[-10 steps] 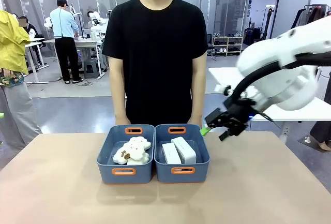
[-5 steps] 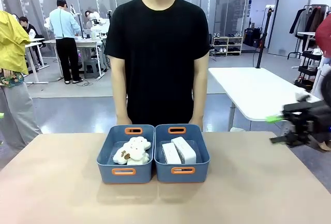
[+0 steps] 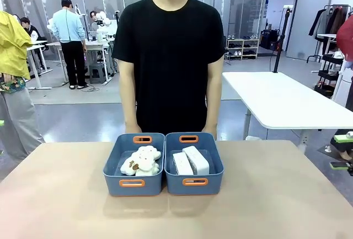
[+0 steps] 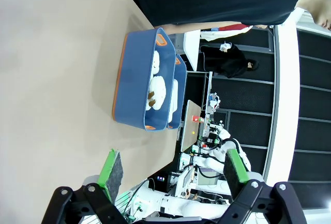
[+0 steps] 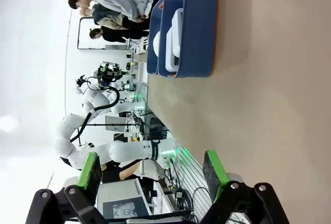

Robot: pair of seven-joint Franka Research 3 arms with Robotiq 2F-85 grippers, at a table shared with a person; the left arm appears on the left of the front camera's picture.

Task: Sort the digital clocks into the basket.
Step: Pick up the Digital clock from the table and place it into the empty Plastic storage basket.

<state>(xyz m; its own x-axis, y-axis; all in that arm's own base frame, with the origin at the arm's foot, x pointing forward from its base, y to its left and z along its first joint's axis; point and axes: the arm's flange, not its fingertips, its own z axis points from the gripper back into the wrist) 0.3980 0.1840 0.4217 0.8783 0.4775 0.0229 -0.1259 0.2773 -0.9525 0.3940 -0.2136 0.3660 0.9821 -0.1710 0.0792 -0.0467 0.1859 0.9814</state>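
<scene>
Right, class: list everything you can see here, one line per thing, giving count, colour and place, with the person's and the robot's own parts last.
Table: one, light brown, running across the near half of the front view.
Baskets: two, blue-grey with orange handle slots, side by side at the table's middle; left basket, right basket.
Cloud toys: a small pile, fluffy white, in the left basket.
Clocks: two, plain white, lying together in the right basket.
Person: one, black T-shirt, standing at the table's far side behind the baskets.
Left gripper: black with green pads, open, holding nothing.
Right gripper: black with green pads, open, holding nothing.
</scene>
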